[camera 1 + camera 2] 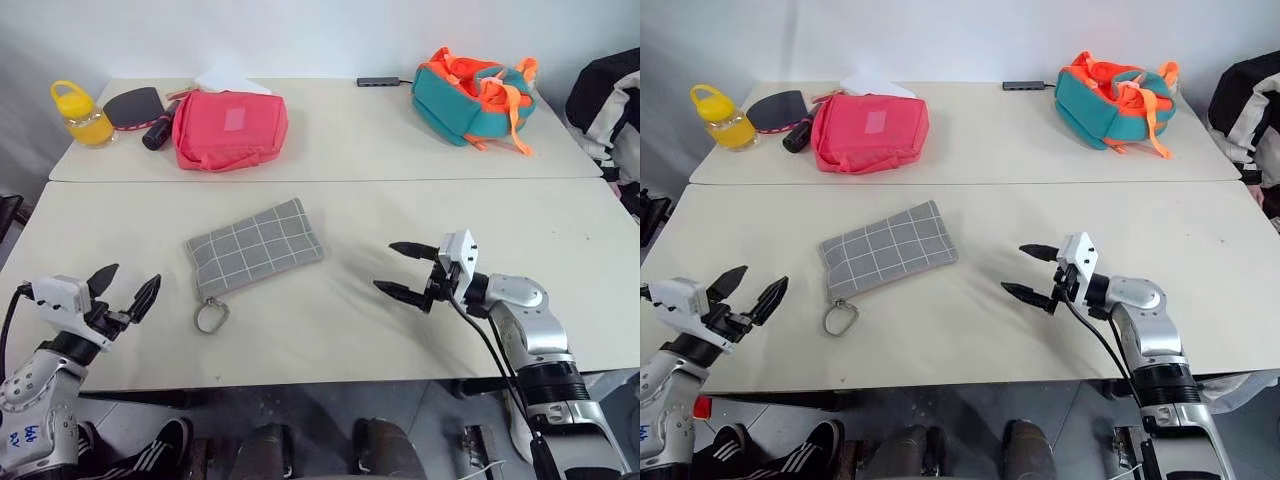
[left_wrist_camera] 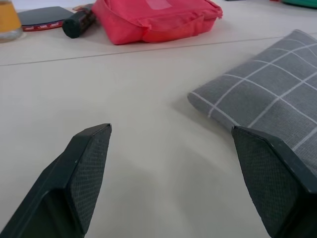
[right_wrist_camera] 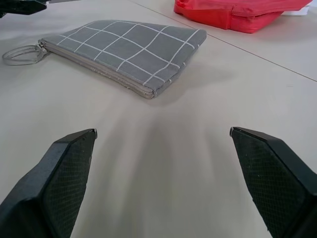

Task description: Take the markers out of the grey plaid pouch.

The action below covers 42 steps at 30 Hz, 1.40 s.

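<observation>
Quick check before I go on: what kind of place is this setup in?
Probably an indoor lab or classroom-style test area: two plain tables pushed together against a white wall, staged with a teal-orange backpack, a pink-red bag and a grey plaid pouch.

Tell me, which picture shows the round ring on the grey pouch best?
The left eye view: the ring lies whole at the grey plaid pouch's near end. The right eye view shows it too. The right wrist view catches it at the edge; the left wrist view has just pouch fabric.
</observation>
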{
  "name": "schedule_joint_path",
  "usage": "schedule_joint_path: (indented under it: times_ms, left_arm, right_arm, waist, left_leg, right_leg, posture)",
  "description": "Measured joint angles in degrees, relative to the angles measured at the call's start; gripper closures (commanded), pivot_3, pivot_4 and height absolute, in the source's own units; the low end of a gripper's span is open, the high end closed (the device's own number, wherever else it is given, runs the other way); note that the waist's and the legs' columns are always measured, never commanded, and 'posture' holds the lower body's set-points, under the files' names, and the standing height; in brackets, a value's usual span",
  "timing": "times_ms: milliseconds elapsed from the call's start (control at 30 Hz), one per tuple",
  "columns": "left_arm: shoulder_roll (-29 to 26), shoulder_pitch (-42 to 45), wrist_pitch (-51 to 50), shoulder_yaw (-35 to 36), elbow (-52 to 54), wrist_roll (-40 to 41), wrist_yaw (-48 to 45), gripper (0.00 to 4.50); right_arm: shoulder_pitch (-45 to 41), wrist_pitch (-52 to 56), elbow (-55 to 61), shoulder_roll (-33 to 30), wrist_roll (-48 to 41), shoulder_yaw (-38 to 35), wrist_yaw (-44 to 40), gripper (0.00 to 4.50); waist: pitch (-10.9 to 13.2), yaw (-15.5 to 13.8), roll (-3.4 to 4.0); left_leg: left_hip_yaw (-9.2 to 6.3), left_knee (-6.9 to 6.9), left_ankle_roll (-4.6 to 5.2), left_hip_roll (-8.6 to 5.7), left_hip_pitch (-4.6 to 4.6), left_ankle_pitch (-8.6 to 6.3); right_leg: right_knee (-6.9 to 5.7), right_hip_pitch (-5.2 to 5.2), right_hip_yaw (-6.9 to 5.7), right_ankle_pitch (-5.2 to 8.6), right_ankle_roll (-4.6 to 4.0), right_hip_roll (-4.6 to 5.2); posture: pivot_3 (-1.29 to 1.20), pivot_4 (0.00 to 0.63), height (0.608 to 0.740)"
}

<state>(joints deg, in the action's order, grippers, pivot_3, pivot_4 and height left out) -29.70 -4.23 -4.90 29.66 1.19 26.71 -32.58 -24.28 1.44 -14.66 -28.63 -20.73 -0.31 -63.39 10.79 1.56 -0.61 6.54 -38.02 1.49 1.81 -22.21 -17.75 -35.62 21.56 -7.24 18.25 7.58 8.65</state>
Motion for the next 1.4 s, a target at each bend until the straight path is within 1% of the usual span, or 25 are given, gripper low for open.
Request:
schedule_joint_path:
  times_ms: [300, 467, 567, 667, 733, 800, 900, 933, 1000, 1133, 1233, 1300, 1400]
  left_arm:
    - [0.0, 0.1, -0.7, -2.1, 0.2, -0.9, 0.0, 0.38]
    - [0.0, 0.5, 0.8, -2.7, 0.2, -1.1, -0.9, 0.38]
    - [0.0, 0.5, 2.6, -2.8, 0.1, -1.9, -1.4, 0.35]
    - [-0.1, 1.0, 5.5, -2.9, -1.0, -3.0, -1.8, 0.35]
    - [-0.2, 1.4, 7.4, -3.0, -2.3, -4.3, -1.9, 0.35]
    - [-0.2, 1.6, 9.5, -3.2, -2.7, -5.8, -1.8, 0.35]
    - [-1.6, 1.7, 14.0, -3.7, -5.9, -9.3, -2.0, 0.35]
    - [-2.3, 1.8, 15.6, -4.3, -7.0, -10.7, -2.1, 0.35]
    - [-3.5, 2.8, 19.6, -5.8, -9.9, -13.8, -2.2, 0.35]
    - [-5.6, 4.9, 26.2, -8.0, -15.4, -18.2, -2.2, 0.35]
    - [-6.7, 6.7, 30.1, -10.1, -17.4, -20.4, -2.4, 0.35]
    - [-6.9, 8.1, 32.1, -11.5, -18.3, -21.5, -2.6, 0.35]
    - [-8.2, 10.9, 36.5, -14.6, -20.9, -24.2, -3.0, 0.35]
  right_arm:
    - [0.0, 0.1, 0.1, 0.0, 0.2, 0.0, 0.5, 0.00]
    - [-0.5, 0.1, 0.1, 0.2, 0.6, 0.0, 1.2, 0.00]
    - [-3.2, 0.1, 0.1, 2.6, 1.2, 0.0, 3.8, 0.58]
    - [-6.7, 0.4, 1.1, 8.3, 1.8, 0.9, 8.3, 1.62]
    - [-8.6, 0.9, 1.8, 12.8, 2.9, 3.2, 11.8, 2.37]
    - [-9.4, 0.8, 1.4, 15.5, 5.6, 5.6, 14.7, 3.07]
    - [-12.7, -0.4, -4.3, 20.3, 10.2, 7.9, 20.4, 4.20]
    - [-14.4, -1.0, -6.9, 21.9, 11.6, 8.6, 22.4, 4.45]
    - [-18.3, -3.6, -13.2, 24.6, 15.1, 9.7, 26.1, 4.45]
    - [-24.1, -8.6, -23.7, 28.0, 19.3, 11.6, 29.2, 4.45]
    - [-28.1, -10.9, -32.4, 28.1, 23.9, 13.4, 33.4, 4.45]
    - [-29.0, -12.4, -36.4, 27.5, 26.2, 13.9, 35.3, 4.45]
    - [-29.4, -14.2, -38.8, 26.3, 28.1, 14.7, 35.4, 4.45]
  waist:
    - [0.0, 0.0, 0.00]
    - [0.0, 0.0, 0.00]
    - [0.0, 0.2, 0.00]
    - [0.0, 0.5, 0.00]
    - [0.0, 0.5, 0.00]
    - [0.0, 0.4, 0.00]
    - [0.0, 0.2, -0.01]
    - [0.0, 0.3, -0.01]
    - [0.0, 0.3, -0.01]
    - [0.0, 0.7, -0.01]
    - [0.0, 0.8, -0.03]
    - [0.0, 0.8, -0.03]
    - [0.0, 1.3, -0.06]
  left_leg:
    - [0.00, 0.00, 0.00, 0.00, 0.00, 0.00]
    - [0.00, 0.00, 0.00, 0.00, 0.00, 0.00]
    - [0.02, 0.00, -0.02, 0.04, 0.01, 0.00]
    - [0.04, 0.00, -0.07, 0.10, 0.02, 0.00]
    - [0.03, 0.01, -0.09, 0.10, 0.01, -0.01]
    - [0.03, 0.01, -0.08, 0.06, 0.00, -0.04]
    - [0.03, 0.00, -0.06, -0.01, -0.04, -0.04]
    - [0.04, 0.00, -0.06, 0.00, -0.06, -0.04]
    - [0.04, 0.00, -0.08, 0.01, -0.07, -0.03]
    - [0.09, 0.06, -0.09, 0.02, -0.10, -0.03]
    - [0.10, 0.06, -0.08, 0.01, -0.16, -0.03]
    - [0.10, 0.06, -0.08, 0.01, -0.17, -0.04]
    - [0.12, 0.07, -0.08, 0.03, -0.14, -0.03]
  right_leg:
    - [0.00, 0.00, 0.00, 0.00, 0.00, 0.00]
    - [0.00, 0.00, 0.00, 0.00, 0.00, 0.00]
    - [0.00, 0.01, 0.02, 0.00, 0.00, -0.03]
    - [-0.11, 0.08, 0.01, 0.01, -0.05, -0.07]
    - [-0.18, 0.14, -0.01, 0.02, -0.06, -0.07]
    - [-0.19, 0.15, -0.02, 0.01, -0.06, -0.03]
    - [-0.21, 0.19, -0.03, 0.01, -0.06, 0.01]
    - [-0.22, 0.22, -0.03, 0.01, -0.06, 0.00]
    - [-0.27, 0.29, -0.02, 0.02, -0.06, -0.01]
    - [-0.35, 0.40, -0.02, 0.02, -0.07, -0.03]
    - [-0.37, 0.46, -0.02, 0.02, -0.07, -0.02]
    - [-0.37, 0.45, -0.03, 0.02, -0.07, -0.01]
    - [-0.37, 0.41, -0.05, 0.02, -0.07, -0.05]
  posture:
    - [0.00, 0.150, 0.740]
    - [0.00, 0.150, 0.740]
    - [0.00, 0.150, 0.740]
    - [0.00, 0.150, 0.740]
    - [0.00, 0.150, 0.740]
    - [0.00, 0.150, 0.740]
    - [0.00, 0.150, 0.740]
    - [0.00, 0.150, 0.740]
    - [0.00, 0.150, 0.740]
    - [0.00, 0.150, 0.740]
    - [0.00, 0.150, 0.740]
    - [0.00, 0.150, 0.740]
    - [0.00, 0.150, 0.740]
